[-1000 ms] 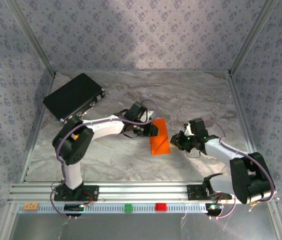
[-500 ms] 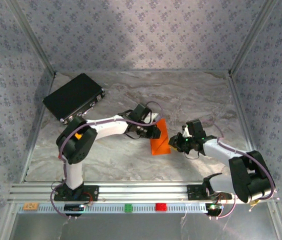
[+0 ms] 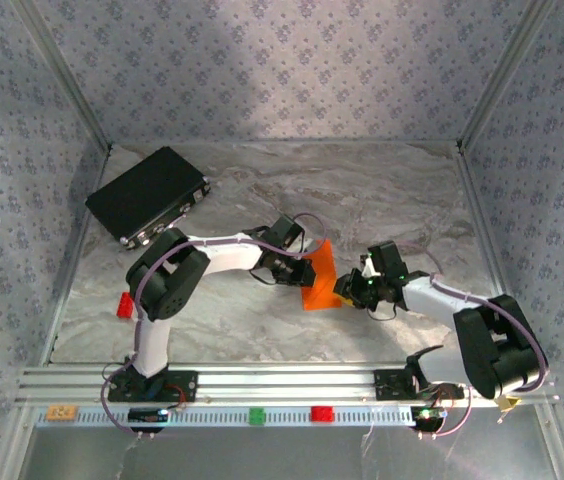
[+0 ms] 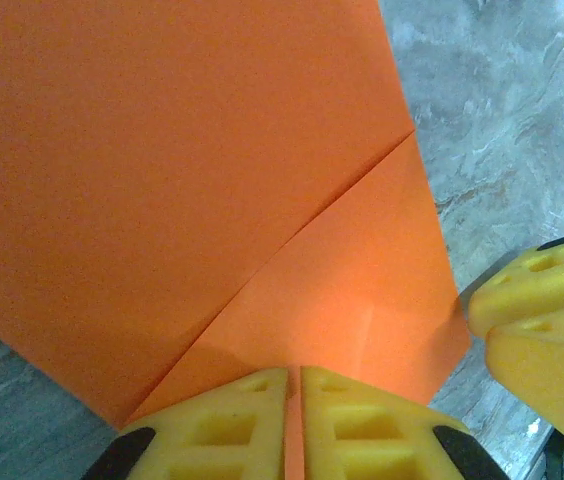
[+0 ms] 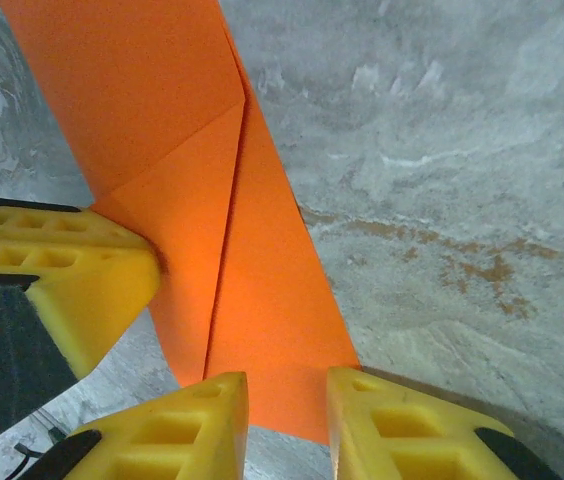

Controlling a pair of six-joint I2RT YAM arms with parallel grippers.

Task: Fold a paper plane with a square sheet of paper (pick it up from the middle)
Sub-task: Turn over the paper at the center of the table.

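The orange square sheet of paper [image 3: 320,272] is partly folded, with a diagonal flap [image 4: 352,290] over its lower corner, and it lies flat on the marble table. My left gripper [image 3: 303,270] is nearly shut over the sheet's near edge [image 4: 294,420], the paper flat under its yellow fingers [image 4: 212,425]. From the right, my right gripper [image 3: 348,290] stands open with the sheet's pointed corner [image 5: 292,385] lying between its fingers [image 5: 407,430], which do not touch it. The left gripper's fingers [image 5: 57,290] show beside that corner.
A black rectangular case [image 3: 149,193] lies at the back left. A small red block [image 3: 123,303] sits beside the left arm's elbow. Green [image 3: 257,415] and red [image 3: 321,413] blocks rest on the front rail. Patterned walls enclose the table.
The right gripper has barely moved, and its fingers straddle the paper's corner. The left arm swung its elbow right, uncovering the red block, and the sheet has stayed flat in place.
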